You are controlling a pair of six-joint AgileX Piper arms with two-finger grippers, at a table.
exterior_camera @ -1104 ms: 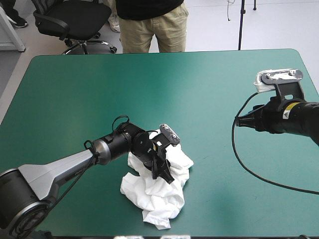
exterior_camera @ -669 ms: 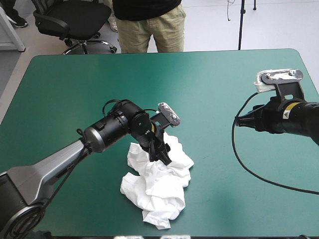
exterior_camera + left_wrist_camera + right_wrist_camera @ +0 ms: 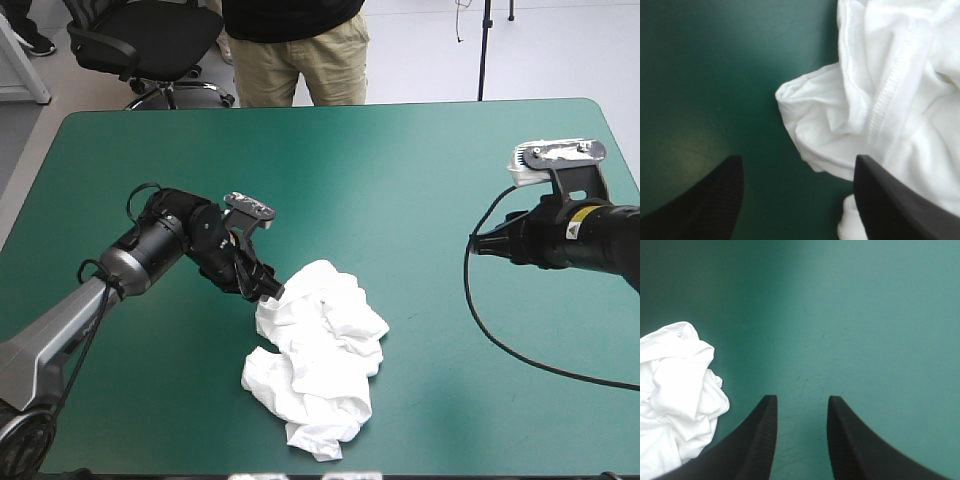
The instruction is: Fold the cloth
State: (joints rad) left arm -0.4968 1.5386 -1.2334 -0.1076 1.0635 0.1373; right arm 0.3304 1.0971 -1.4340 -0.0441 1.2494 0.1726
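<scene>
The white T-shirt (image 3: 318,355) lies as a crumpled heap near the table's front edge, a little left of centre. My left gripper (image 3: 264,291) is low over the cover at the heap's far-left corner. In the left wrist view the left gripper (image 3: 797,160) stands open, with a rounded fold and a stitched hem of the T-shirt (image 3: 880,105) just ahead of it and nothing between the fingers. My right gripper (image 3: 480,245) hovers far to the right of the heap. In the right wrist view the right gripper (image 3: 801,399) is open over bare cover, the T-shirt (image 3: 675,390) off to one side.
The teal-green cover (image 3: 400,180) spreads wide beyond the heap and to its right. The heap's near end lies close to the table's front edge (image 3: 450,470).
My left gripper has drawn back leftward off the top of the heap to its far-left corner. The shirt's upper folds have settled. The right arm has not moved.
</scene>
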